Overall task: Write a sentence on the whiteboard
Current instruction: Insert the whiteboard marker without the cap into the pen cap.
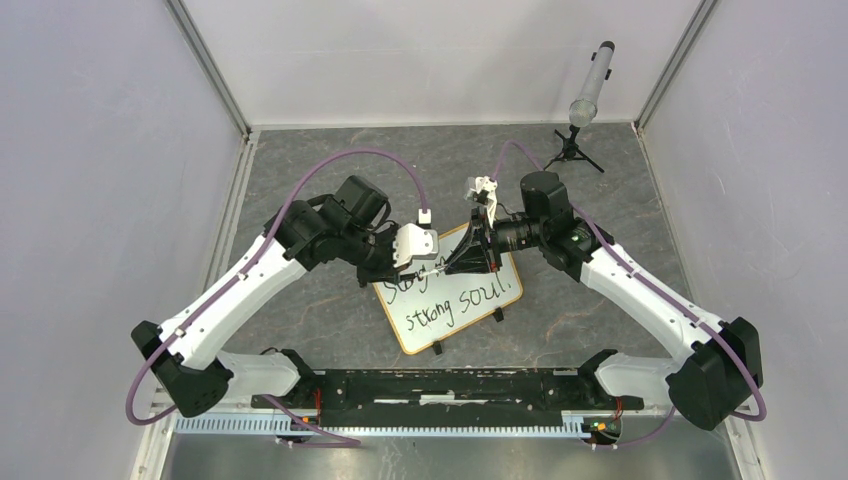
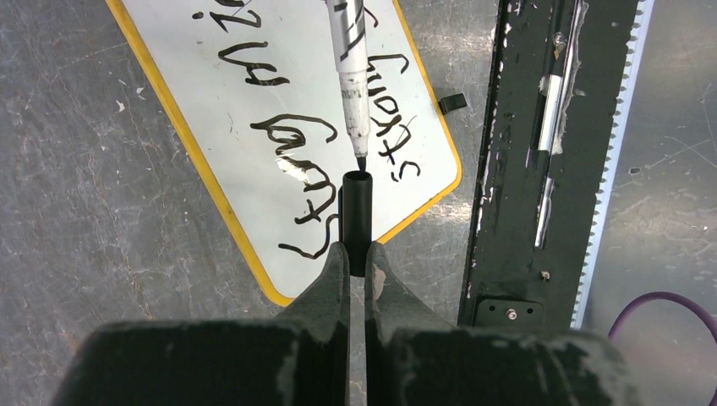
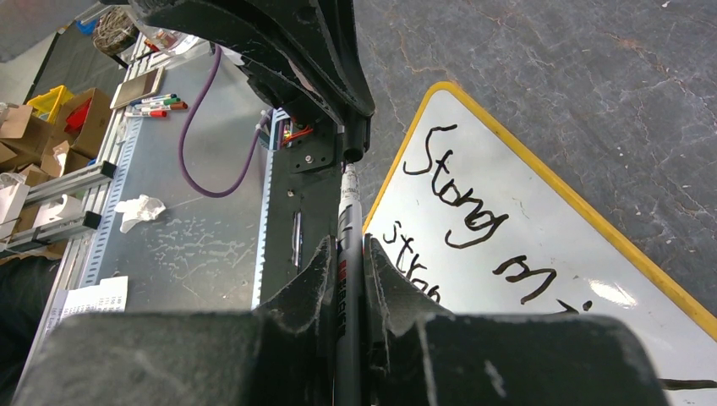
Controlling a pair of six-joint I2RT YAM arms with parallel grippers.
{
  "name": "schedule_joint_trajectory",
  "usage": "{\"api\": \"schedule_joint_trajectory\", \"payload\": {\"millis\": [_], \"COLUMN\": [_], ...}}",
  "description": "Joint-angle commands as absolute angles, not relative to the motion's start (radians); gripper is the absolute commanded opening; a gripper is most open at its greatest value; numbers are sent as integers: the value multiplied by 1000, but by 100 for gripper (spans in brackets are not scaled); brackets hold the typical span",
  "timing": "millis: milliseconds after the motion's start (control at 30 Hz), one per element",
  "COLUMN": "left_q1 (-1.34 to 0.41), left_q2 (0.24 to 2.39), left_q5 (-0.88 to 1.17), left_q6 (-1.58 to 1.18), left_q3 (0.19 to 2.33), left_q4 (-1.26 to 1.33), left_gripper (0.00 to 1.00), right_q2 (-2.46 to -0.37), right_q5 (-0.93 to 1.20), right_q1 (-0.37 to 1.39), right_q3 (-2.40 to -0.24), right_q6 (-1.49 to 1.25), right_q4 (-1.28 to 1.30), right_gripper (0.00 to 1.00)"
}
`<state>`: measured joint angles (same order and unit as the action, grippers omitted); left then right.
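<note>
The whiteboard (image 1: pixel 470 312), with its yellow-orange frame, lies flat on the grey table between the arms and bears black handwriting, including "strong soul". My left gripper (image 2: pixel 356 249) is shut on a black marker cap (image 2: pixel 356 211) whose open end points away from it. My right gripper (image 3: pixel 347 245) is shut on the grey marker (image 3: pixel 347 216). In the left wrist view the marker (image 2: pixel 353 68) hangs tip-first just above the cap's mouth, over the whiteboard (image 2: pixel 194 76). In the top view both grippers (image 1: pixel 440 264) (image 1: pixel 468 256) meet over the board's far half.
A small black tripod (image 1: pixel 573 150) carrying a grey cylinder stands at the back right. The black base rail (image 1: pixel 450 385) runs along the near edge, close to the board's two black feet (image 1: pixel 437 348). Beyond it, off the table, lie spare markers (image 3: pixel 161 103) and boxes.
</note>
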<state>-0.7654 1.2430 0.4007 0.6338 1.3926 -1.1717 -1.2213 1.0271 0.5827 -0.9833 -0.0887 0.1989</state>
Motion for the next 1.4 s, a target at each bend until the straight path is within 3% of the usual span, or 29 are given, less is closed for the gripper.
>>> {"api": "schedule_joint_trajectory", "payload": {"millis": [0,767,1367], "left_q1": [-772,-779,-779], "left_q2": [1250,1304,1372], "left_q5": [432,543,682], "left_q6": [614,492,331], "left_q3": [1439,1493,1593], "left_q4": [-1147,-1118,-927], "left_gripper": [2,2,2], "right_q2": [-1222,-1260,-1288], "right_q5": [1026,979,1031], "right_q1": [593,615,678], "right_q3": [-1019,-1055,-969], "right_q6": [-84,-82,-143], "right_q4": [176,146,37], "right_gripper": [0,0,0]}}
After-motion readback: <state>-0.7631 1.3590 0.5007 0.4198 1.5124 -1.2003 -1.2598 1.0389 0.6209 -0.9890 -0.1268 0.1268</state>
